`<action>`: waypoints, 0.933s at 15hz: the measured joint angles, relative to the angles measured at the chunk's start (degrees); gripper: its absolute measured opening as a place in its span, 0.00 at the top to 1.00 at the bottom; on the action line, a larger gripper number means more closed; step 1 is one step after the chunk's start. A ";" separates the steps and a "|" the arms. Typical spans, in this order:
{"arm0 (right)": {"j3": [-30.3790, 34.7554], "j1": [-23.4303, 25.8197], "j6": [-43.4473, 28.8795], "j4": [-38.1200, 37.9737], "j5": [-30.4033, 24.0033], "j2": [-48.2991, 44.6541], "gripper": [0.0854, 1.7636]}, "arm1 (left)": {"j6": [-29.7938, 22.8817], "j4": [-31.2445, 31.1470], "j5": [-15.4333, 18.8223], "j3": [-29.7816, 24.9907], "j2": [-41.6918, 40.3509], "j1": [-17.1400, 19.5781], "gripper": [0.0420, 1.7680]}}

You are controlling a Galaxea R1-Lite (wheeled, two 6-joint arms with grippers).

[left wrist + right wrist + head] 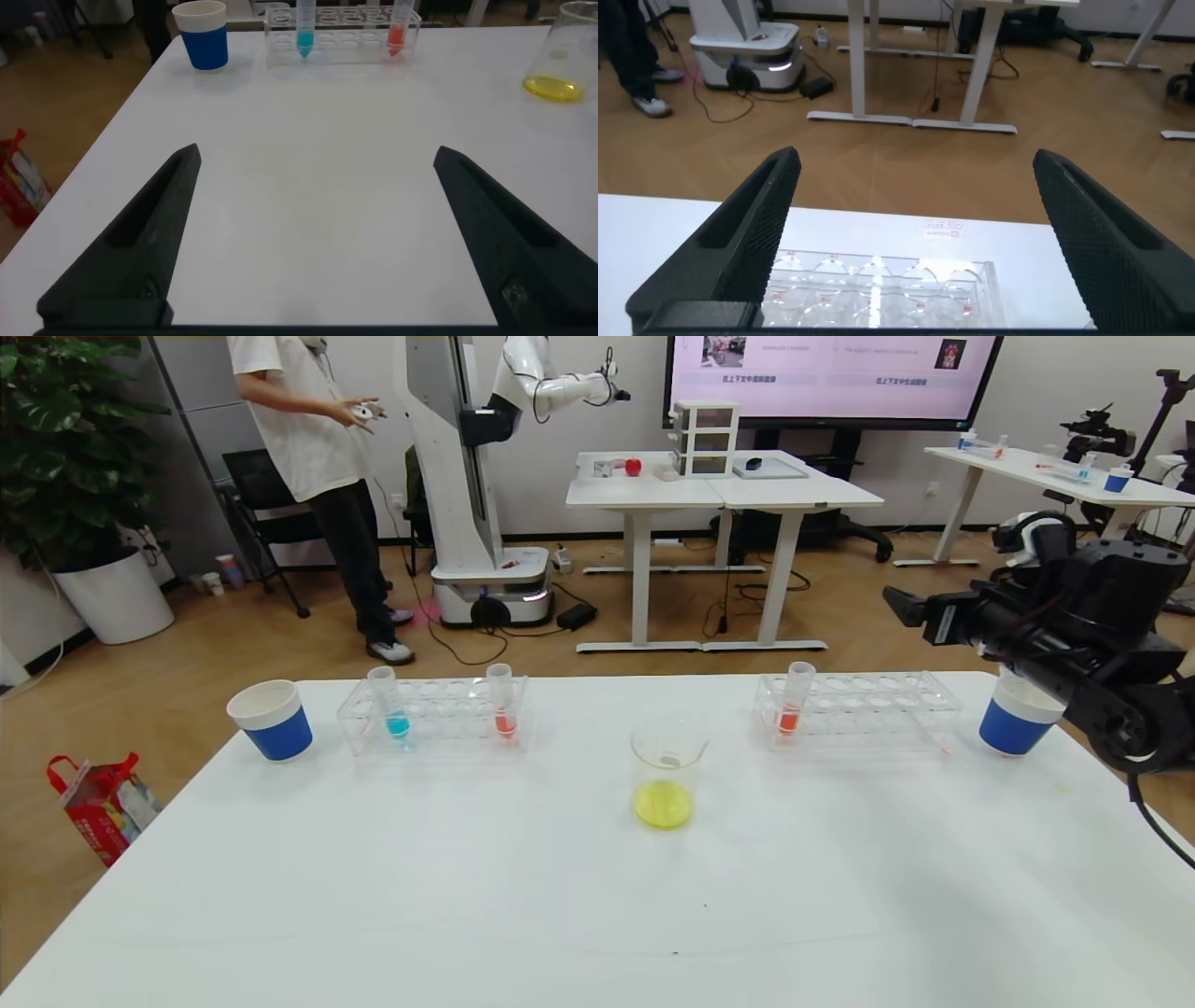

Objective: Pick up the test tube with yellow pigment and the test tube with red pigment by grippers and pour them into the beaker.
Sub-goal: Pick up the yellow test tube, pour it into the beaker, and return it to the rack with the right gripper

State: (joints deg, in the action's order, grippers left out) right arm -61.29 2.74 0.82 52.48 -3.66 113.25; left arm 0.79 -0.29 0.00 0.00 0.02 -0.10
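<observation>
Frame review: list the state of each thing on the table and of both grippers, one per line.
beaker: upright, yellow liquid at the bottom.
left rack: holds a blue-liquid tube and an orange-red tube, both upright.
right rack: holds one orange-red tube, upright.
left paper cup: upright.
right paper cup: upright, partly behind the right arm.
left gripper: open, empty, above bare table.
right gripper: open, empty, above the right rack.

A robotics lab in an office: white robot (476,476), wall screen (831,378) and standing desks (728,495) at top of frame, wood floor.
</observation>
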 joint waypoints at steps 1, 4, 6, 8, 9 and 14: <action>1.02 -1.90 -0.02 0.00 1.68 -1.15 0.02 | 0.00 0.00 0.00 0.00 0.00 0.00 0.02; 4.11 -4.41 0.04 0.07 2.62 -5.62 0.02 | 0.00 0.00 0.00 0.00 0.00 0.00 0.02; 6.23 -4.52 0.04 -0.06 2.65 -10.14 0.02 | 0.00 0.00 0.02 0.00 0.00 0.02 0.02; 8.90 -4.19 0.06 -0.13 2.67 -16.29 0.02 | -0.02 0.00 0.00 0.00 0.00 0.00 0.02; 10.28 -4.00 0.11 -0.17 2.69 -19.52 0.02 | 0.00 0.00 0.00 0.00 0.00 0.00 0.02; 21.47 -3.62 0.26 -0.55 2.69 -41.23 0.02 | 0.00 0.00 0.00 0.00 0.00 0.00 0.02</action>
State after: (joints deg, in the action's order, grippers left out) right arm -39.83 -0.88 1.07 51.93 -0.96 72.02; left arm 0.79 -0.29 0.00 0.00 0.02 -0.10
